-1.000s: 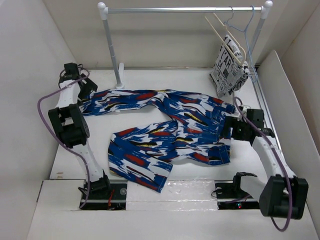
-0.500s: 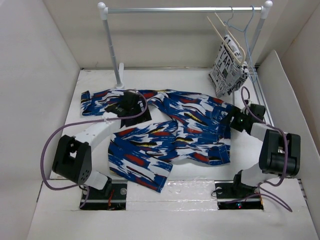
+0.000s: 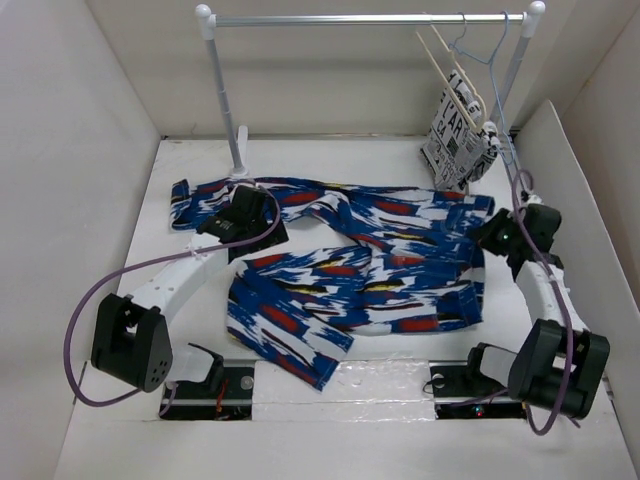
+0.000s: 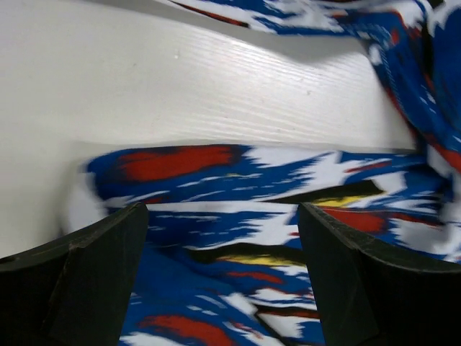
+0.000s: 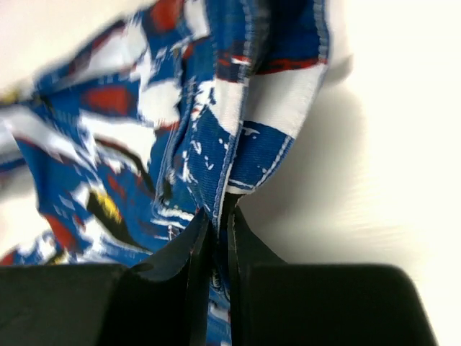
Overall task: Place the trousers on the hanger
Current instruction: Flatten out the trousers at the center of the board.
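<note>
Flattening trousers [image 3: 370,270] on worktop [image 3: 330,160] before hanging.
Pinching waist edge in right hand [image 5: 216,223], left hand [image 4: 223,231] wide open; must fetch hanger [image 3: 440,65] next.

Blue-and-white print trousers [image 3: 360,270] lie spread flat below the rail [image 3: 370,19]; the beige hanger [image 3: 443,72] hangs tilted at its right end.

One pair of trousers [image 3: 400,270], one beige hanger [image 3: 447,75], one blue wire hanger [image 3: 494,85], one lettered cloth [image 3: 455,140], one rail [image 3: 370,19]
</note>
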`<control>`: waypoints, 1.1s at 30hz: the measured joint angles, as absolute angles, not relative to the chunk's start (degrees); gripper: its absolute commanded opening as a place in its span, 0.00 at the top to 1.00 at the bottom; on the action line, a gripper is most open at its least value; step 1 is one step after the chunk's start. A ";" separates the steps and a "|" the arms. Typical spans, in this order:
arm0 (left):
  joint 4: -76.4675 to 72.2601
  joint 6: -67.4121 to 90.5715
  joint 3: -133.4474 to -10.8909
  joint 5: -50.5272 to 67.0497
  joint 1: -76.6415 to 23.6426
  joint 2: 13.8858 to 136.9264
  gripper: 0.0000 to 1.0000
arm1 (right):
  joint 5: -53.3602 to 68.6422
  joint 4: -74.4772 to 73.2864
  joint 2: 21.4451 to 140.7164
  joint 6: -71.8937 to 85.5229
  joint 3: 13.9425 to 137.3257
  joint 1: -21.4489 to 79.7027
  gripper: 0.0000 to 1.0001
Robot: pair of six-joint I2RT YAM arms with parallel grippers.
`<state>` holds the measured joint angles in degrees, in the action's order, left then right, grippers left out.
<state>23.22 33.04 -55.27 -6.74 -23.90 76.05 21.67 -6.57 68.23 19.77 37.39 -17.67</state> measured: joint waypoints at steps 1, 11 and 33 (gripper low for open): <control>23.79 32.84 -55.33 -7.09 -23.73 76.05 0.18 | 20.86 -8.56 67.81 18.76 37.76 -18.00 1.00; 29.89 30.61 -55.35 -6.31 -22.39 75.94 0.16 | 13.85 -14.79 87.11 11.33 59.77 -27.88 0.04; 36.16 39.72 -77.19 -12.08 -82.39 96.20 0.21 | 18.79 -30.35 48.51 10.70 38.61 1.69 0.48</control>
<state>36.16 39.72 -77.19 -12.08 -82.39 96.20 18.79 -30.35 48.51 10.70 38.61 1.69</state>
